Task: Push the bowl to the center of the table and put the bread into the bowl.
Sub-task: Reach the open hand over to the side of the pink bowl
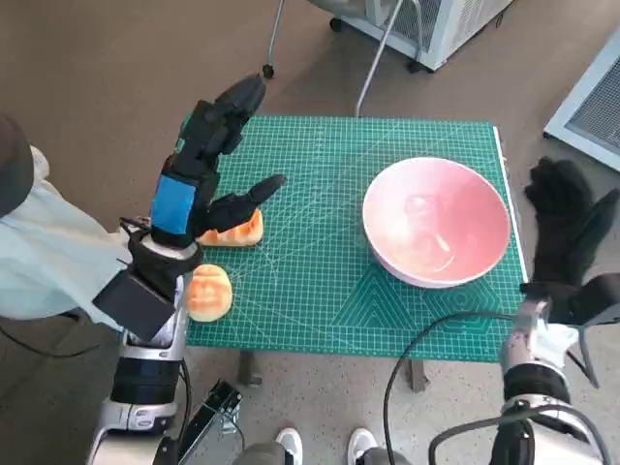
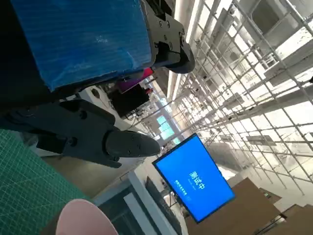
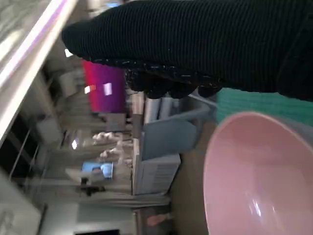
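Note:
A pink bowl sits on the green mat toward its right side; its rim also shows in the left wrist view and the right wrist view. Two pieces of bread lie at the mat's left: one under my left hand's thumb, another by the front left corner. My left hand hovers raised above the mat's left part, fingers spread, holding nothing. My right hand in its black glove hangs just off the table's right edge beside the bowl, fingers apart and empty.
White metal equipment and thin chair legs stand on the floor beyond the table. A pale cloth-covered shape lies at the left. Shoes show at the table's front. A cable loops near my right forearm.

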`<state>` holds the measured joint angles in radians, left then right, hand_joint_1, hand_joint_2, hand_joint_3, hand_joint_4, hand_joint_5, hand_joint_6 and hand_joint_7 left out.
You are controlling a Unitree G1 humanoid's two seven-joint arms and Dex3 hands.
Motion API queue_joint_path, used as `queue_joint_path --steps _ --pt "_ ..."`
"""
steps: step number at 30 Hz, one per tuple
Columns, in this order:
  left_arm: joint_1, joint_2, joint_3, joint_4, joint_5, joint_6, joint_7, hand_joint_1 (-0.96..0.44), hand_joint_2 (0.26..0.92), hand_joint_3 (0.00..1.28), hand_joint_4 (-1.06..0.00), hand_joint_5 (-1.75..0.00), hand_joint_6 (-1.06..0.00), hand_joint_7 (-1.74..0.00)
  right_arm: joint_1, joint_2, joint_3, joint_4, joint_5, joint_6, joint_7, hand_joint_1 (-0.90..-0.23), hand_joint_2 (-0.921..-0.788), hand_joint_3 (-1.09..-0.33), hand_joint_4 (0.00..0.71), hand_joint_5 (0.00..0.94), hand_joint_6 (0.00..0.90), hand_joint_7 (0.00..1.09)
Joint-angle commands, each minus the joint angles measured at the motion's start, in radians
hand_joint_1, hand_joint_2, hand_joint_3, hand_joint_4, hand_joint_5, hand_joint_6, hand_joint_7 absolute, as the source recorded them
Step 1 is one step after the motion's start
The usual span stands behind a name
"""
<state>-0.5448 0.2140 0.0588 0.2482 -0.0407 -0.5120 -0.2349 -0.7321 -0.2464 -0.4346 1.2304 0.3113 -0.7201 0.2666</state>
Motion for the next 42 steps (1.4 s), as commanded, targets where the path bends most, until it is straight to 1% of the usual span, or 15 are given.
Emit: queue_joint_path --steps 1,6,9,13,15,19,22,26,30,33,35,37,42 --pt "0.007 0.013 0.004 -0.028 0.005 0.006 0.003 -0.36 0.921 0.24 -0.31 0.0 -0.22 -0.44 -0.006 0.033 -0.012 0.035 0.006 0.048 -0.013 -0.524 -0.921 -0.907 0.128 0.028 0.042 0.39" --pt "0.01 0.024 0.006 -0.036 0.011 0.012 0.005 -0.36 0.921 0.24 -0.32 0.0 -0.22 -0.44 -0.027 0.06 -0.033 0.049 0.021 0.08 -0.002 -0.517 -0.921 -0.919 0.14 0.015 0.03 0.44" --pt "0.013 0.029 0.008 -0.04 0.011 0.014 0.005 -0.36 0.921 0.24 -0.32 0.0 -0.22 -0.44 -0.039 0.072 -0.039 0.055 0.021 0.096 -0.003 -0.515 -0.921 -0.921 0.144 0.013 0.029 0.46" --pt "0.015 0.033 0.009 -0.041 0.014 0.013 0.008 -0.37 0.921 0.24 -0.32 0.0 -0.22 -0.44 -0.057 0.087 -0.04 0.063 0.012 0.122 -0.019 -0.52 -0.921 -0.924 0.151 0.013 0.026 0.48" --pt "0.018 0.036 0.01 -0.044 0.015 0.013 0.009 -0.37 0.921 0.24 -0.32 0.0 -0.22 -0.44 -0.068 0.095 -0.043 0.065 0.013 0.136 -0.028 -0.521 -0.921 -0.926 0.156 0.015 0.026 0.48" --pt "0.027 0.04 0.013 -0.056 0.016 0.017 0.011 -0.37 0.921 0.24 -0.32 -0.01 -0.23 -0.43 -0.096 0.116 -0.057 0.069 0.023 0.167 -0.051 -0.512 -0.921 -0.93 0.175 0.023 0.036 0.5" --pt "0.031 0.043 0.015 -0.061 0.015 0.019 0.011 -0.36 0.921 0.24 -0.33 -0.01 -0.23 -0.43 -0.117 0.131 -0.062 0.073 0.023 0.186 -0.068 -0.506 -0.921 -0.934 0.187 0.027 0.046 0.51" --pt "0.042 0.044 0.016 -0.074 0.017 0.021 0.012 -0.35 0.921 0.25 -0.33 -0.01 -0.24 -0.43 -0.138 0.149 -0.07 0.076 0.021 0.199 -0.081 -0.507 -0.921 -0.937 0.199 0.03 0.054 0.53" --pt "0.055 0.045 0.018 -0.088 0.015 0.024 0.012 -0.35 0.921 0.25 -0.34 -0.01 -0.24 -0.42 -0.162 0.169 -0.071 0.08 0.015 0.212 -0.104 -0.515 -0.921 -0.931 0.214 0.034 0.087 0.55" --pt "0.064 0.047 0.02 -0.095 0.013 0.024 0.011 -0.36 0.921 0.25 -0.34 -0.01 -0.24 -0.41 -0.176 0.179 -0.07 0.082 0.011 0.222 -0.113 -0.506 -0.921 -0.932 0.222 0.035 0.098 0.56" --pt "0.07 0.048 0.022 -0.097 0.012 0.023 0.011 -0.37 0.921 0.24 -0.34 -0.01 -0.25 -0.4 -0.186 0.185 -0.072 0.084 0.013 0.23 -0.116 -0.503 -0.921 -0.933 0.226 0.036 0.101 0.56" --pt "0.075 0.049 0.025 -0.097 0.008 0.022 0.009 -0.38 0.921 0.24 -0.34 -0.01 -0.27 -0.34 -0.199 0.194 -0.076 0.086 0.017 0.239 -0.115 -0.504 -0.921 -0.932 0.234 0.038 0.106 0.57" --pt "0.091 0.049 0.029 -0.105 0.005 0.021 0.011 -0.39 0.921 0.24 -0.34 0.0 -0.29 -0.31 -0.227 0.213 -0.092 0.09 0.031 0.266 -0.102 -0.504 -0.921 -0.928 0.252 0.042 0.1 0.57"
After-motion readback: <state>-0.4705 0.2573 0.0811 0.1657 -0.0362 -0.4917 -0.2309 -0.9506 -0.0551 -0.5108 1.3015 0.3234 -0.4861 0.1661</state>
